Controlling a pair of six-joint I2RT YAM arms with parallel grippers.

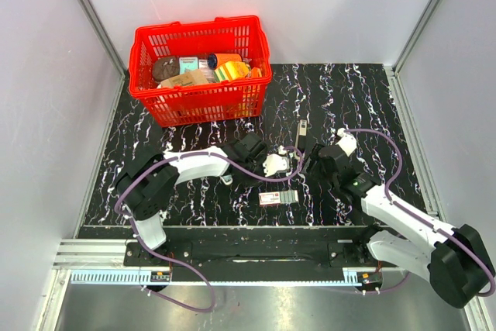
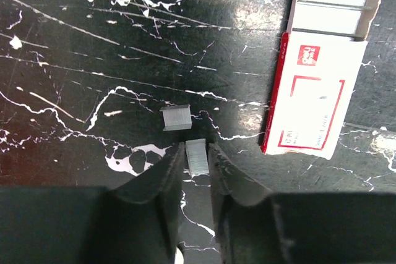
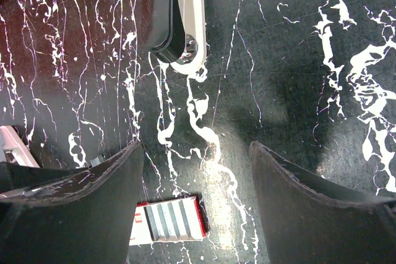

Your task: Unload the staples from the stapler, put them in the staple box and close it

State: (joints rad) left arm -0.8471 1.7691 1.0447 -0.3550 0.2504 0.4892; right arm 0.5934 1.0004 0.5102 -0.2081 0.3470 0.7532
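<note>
The stapler [image 1: 301,136] lies on the black marbled table, its black and pale end [image 3: 176,23] showing at the top of the right wrist view. My left gripper [image 2: 197,146] is closed on a short strip of staples [image 2: 197,157], with a finger pressing each side of it. A second loose strip [image 2: 176,117] lies just ahead of those fingers. My right gripper [image 3: 197,145] hangs open over bare table, a little short of the stapler, with nothing between its fingers. In the top view the left gripper [image 1: 275,164] and right gripper [image 1: 320,162] sit close together near the table's middle.
An open red and white staple box [image 2: 312,97] with rows of staples lies right of the left fingers; it also shows as the staple box [image 3: 167,221] and staple box [image 1: 279,198]. A red basket [image 1: 200,98] full of items stands at the back left.
</note>
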